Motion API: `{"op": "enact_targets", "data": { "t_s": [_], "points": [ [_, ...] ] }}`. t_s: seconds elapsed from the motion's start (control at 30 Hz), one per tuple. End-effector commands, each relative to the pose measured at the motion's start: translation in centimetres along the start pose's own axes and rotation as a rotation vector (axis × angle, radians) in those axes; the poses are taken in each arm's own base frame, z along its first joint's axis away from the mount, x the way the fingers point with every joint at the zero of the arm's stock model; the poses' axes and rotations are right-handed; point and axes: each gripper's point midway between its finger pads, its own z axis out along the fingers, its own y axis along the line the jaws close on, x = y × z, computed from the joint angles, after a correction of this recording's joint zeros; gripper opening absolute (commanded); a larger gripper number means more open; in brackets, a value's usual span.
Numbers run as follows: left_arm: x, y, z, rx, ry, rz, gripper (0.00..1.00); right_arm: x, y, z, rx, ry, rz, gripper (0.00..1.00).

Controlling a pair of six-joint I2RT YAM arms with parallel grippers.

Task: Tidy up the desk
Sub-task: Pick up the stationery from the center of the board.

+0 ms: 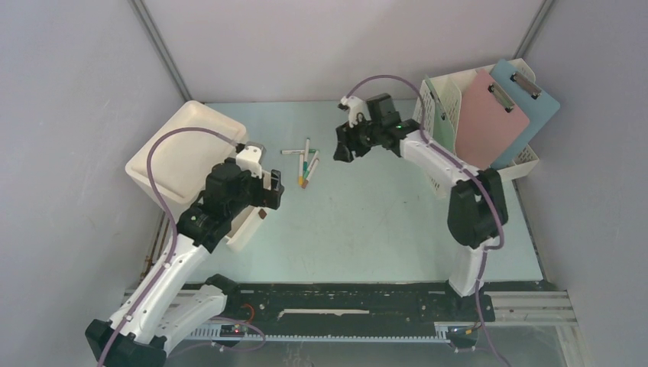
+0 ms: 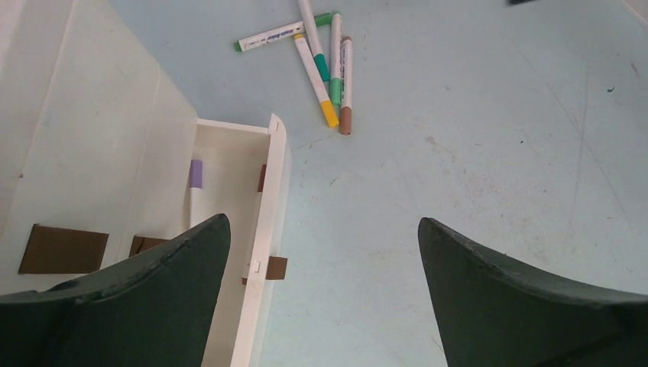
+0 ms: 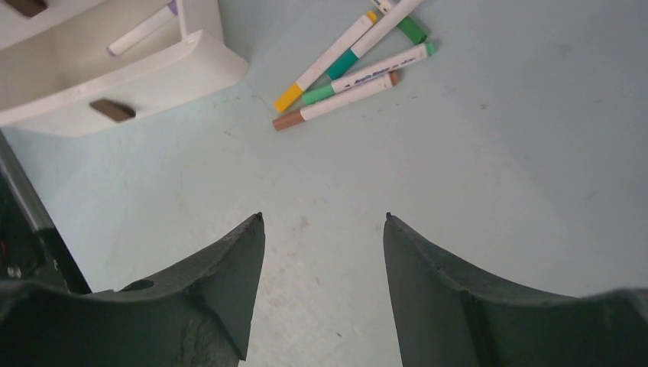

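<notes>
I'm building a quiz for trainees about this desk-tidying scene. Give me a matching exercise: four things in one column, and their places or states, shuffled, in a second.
Things:
1. pink clipboard
2. loose markers
3. purple-capped marker
4. left claw

Places or states:
A. lying in the open drawer of the white bin
B. wide open, holding nothing
C. standing in the white file rack
D. piled on the bare desk

Pairs: 1-C, 2-D, 3-A, 4-B
</notes>
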Motion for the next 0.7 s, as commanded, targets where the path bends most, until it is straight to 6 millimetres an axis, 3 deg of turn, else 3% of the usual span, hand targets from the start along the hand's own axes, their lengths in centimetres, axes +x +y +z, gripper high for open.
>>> {"op": "enact_targets", "data": {
  "t_s": [0.0,0.13,0.3,0.47,0.53,0.6,0.67],
  "points": [
    [-1.8,0.0,-1.0,0.011,-0.072,0.003,1.0,-2.1,0.5,3.6,0.148,-0.029,0.132,0.66],
    [-2.2,0.0,-1.4,0.015,-0.096,-0.005,1.0,-2.0,0.5,6.4,0.268,-0.044,0.216,0.66],
    [-2.4,0.1,-1.5,0.017,-0.102,-0.01,1.0,-1.0,1.7,9.7,0.278,-0.01,0.306,0.62],
    [-2.4,0.0,-1.6,0.024,-0.106,-0.012,1.0,0.8,0.9,12.9,0.333,0.056,0.374,0.55],
    [-2.5,0.0,-1.7,0.025,-0.109,-0.014,1.0,1.3,0.4,13.9,0.353,0.069,0.373,0.5],
    [-2.6,0.1,-1.8,0.022,-0.112,-0.014,1.0,2.1,0.0,14.7,0.369,0.09,0.371,0.38],
    [-2.6,0.1,-1.9,0.021,-0.116,-0.015,1.0,2.7,-0.1,15.4,0.375,0.116,0.371,0.35]
  ]
}}
